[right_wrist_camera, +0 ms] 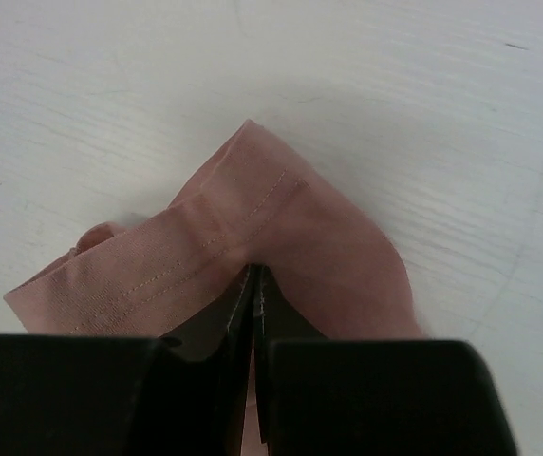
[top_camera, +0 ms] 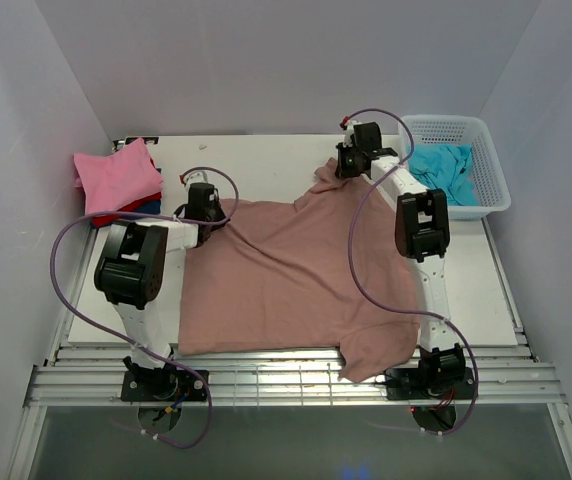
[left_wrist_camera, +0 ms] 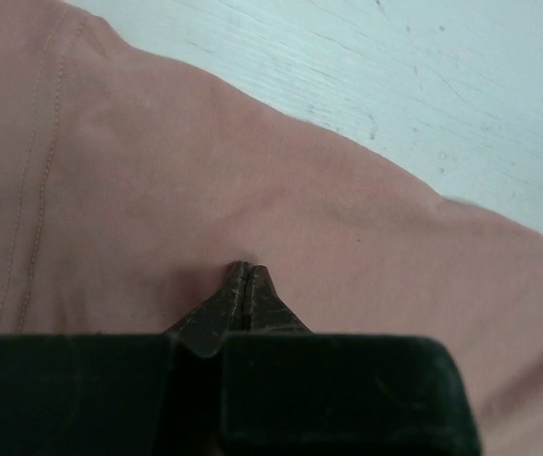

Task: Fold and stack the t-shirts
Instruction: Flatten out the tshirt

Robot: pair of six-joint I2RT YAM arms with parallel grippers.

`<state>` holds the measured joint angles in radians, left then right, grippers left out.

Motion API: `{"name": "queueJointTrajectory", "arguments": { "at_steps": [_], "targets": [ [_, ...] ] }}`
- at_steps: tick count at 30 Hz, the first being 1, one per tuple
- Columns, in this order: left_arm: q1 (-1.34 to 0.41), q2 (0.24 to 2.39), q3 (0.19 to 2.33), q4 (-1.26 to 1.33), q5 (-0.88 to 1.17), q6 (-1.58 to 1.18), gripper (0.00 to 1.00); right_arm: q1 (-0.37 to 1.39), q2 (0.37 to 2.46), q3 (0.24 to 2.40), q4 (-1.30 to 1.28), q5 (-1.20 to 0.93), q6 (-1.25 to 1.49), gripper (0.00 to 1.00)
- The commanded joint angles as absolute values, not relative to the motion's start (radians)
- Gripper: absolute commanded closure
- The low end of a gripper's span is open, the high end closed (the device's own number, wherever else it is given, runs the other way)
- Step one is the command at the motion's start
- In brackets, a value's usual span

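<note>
A large dusty rose-brown t-shirt (top_camera: 286, 280) lies spread over the middle of the table, one part hanging over the near edge. My left gripper (top_camera: 209, 212) is shut on its far left edge; in the left wrist view the fingertips (left_wrist_camera: 244, 271) pinch the cloth (left_wrist_camera: 252, 190). My right gripper (top_camera: 349, 165) is shut on the far right corner; the right wrist view shows the hemmed sleeve (right_wrist_camera: 252, 218) bunched at the closed tips (right_wrist_camera: 255, 274). Folded bright pink (top_camera: 116, 175), red and dark blue shirts are stacked at the far left. A turquoise shirt (top_camera: 444, 170) lies in the basket.
The white lattice basket (top_camera: 493, 175) stands at the far right corner. The white table top (top_camera: 266, 160) shows behind the shirt. Grey walls close in on both sides and the back. Metal rails run along the near edge (top_camera: 266, 385).
</note>
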<state>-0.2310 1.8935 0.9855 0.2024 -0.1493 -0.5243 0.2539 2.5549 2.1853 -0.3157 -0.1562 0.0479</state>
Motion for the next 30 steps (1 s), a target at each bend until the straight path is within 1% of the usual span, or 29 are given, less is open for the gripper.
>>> {"name": "queueJointTrajectory", "arguments": {
  "at_steps": [1, 6, 9, 14, 21, 30],
  "targets": [
    [-0.184, 1.876, 0.947, 0.164, -0.16, -0.552, 1.0, 0.196, 2.588, 2.221, -0.385, -0.094, 0.107, 0.92],
    [-0.144, 1.878, 0.928, 0.163, -0.137, -0.564, 1.0, 0.187, 2.597, 2.241, -0.408, -0.034, 0.149, 0.92],
    [-0.14, 1.882, 0.928, 0.163, -0.135, -0.566, 1.0, 0.184, 2.589, 2.234, -0.403, 0.049, 0.176, 0.92],
    [-0.14, 1.924, 0.953, 0.163, -0.101, -0.571, 1.0, 0.176, 2.597, 2.246, -0.379, 0.087, 0.207, 0.92],
    [-0.14, 2.012, 1.043, 0.166, -0.051, -0.563, 1.0, 0.156, 2.628, 2.275, -0.313, 0.04, 0.215, 0.92],
    [-0.14, 2.091, 1.186, 0.135, -0.029, -0.555, 1.0, 0.146, 2.642, 2.286, -0.164, -0.029, 0.288, 0.91]
  ]
}}
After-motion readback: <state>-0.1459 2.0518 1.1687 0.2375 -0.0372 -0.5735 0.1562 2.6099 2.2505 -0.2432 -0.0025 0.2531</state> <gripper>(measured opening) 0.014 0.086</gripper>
